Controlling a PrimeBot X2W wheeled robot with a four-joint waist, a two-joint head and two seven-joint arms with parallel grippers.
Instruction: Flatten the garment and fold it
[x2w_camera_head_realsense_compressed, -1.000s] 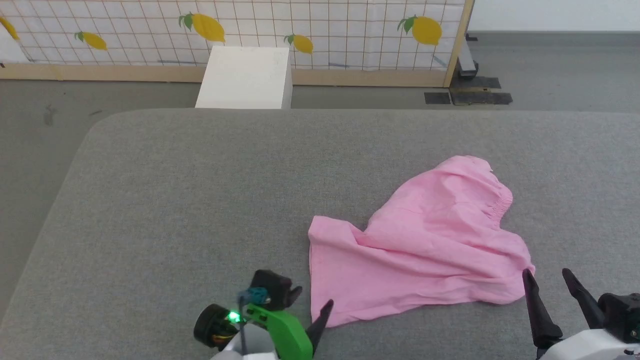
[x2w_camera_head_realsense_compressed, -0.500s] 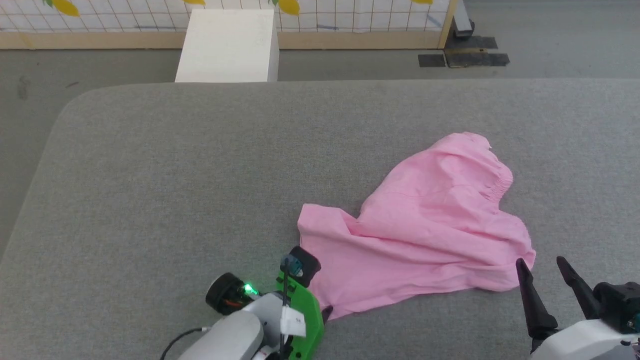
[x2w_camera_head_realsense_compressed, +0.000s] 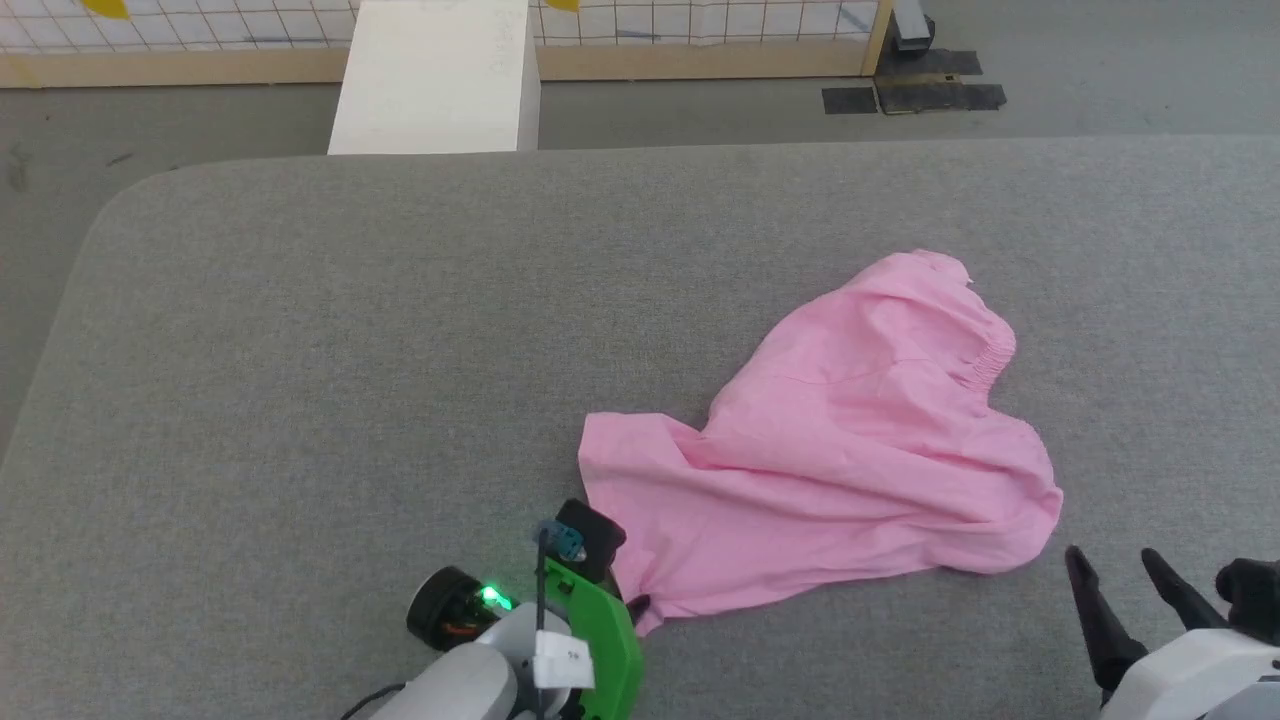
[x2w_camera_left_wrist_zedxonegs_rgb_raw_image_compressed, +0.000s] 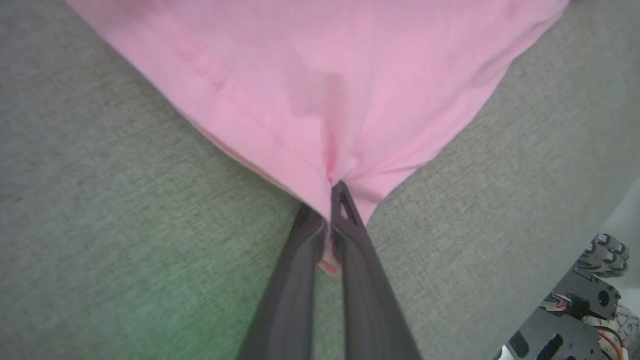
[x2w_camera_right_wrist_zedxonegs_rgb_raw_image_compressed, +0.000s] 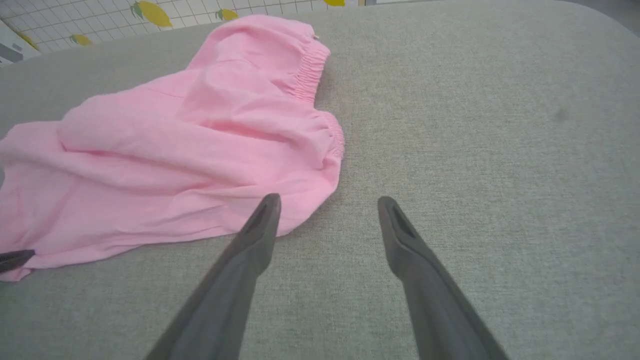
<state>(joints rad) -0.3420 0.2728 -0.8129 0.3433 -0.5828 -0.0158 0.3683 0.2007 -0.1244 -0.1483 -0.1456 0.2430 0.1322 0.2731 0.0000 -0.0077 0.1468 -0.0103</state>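
The garment (x2w_camera_head_realsense_compressed: 850, 450), light pink and wrinkled, lies crumpled on the grey padded table (x2w_camera_head_realsense_compressed: 350, 350), right of centre, its gathered waistband (x2w_camera_head_realsense_compressed: 985, 355) at the far right. My left gripper (x2w_camera_head_realsense_compressed: 637, 605) is shut on the garment's near-left corner; in the left wrist view the two fingers (x2w_camera_left_wrist_zedxonegs_rgb_raw_image_compressed: 345, 220) pinch a puckered fold of the garment (x2w_camera_left_wrist_zedxonegs_rgb_raw_image_compressed: 325, 90). My right gripper (x2w_camera_head_realsense_compressed: 1115, 565) stands open just off the garment's near-right edge, touching nothing. In the right wrist view its spread fingers (x2w_camera_right_wrist_zedxonegs_rgb_raw_image_compressed: 260, 225) point past the garment (x2w_camera_right_wrist_zedxonegs_rgb_raw_image_compressed: 165, 150) on their left.
A white box (x2w_camera_head_realsense_compressed: 432, 80) stands on the floor beyond the table's far edge. Behind it runs a lemon-patterned panel with a wooden frame (x2w_camera_head_realsense_compressed: 700, 60). The table's left half is bare grey fabric.
My left gripper has moved onto the garment's near-left corner and shut on it. The head camera has tilted down, shifting the whole picture. My right gripper stays open.
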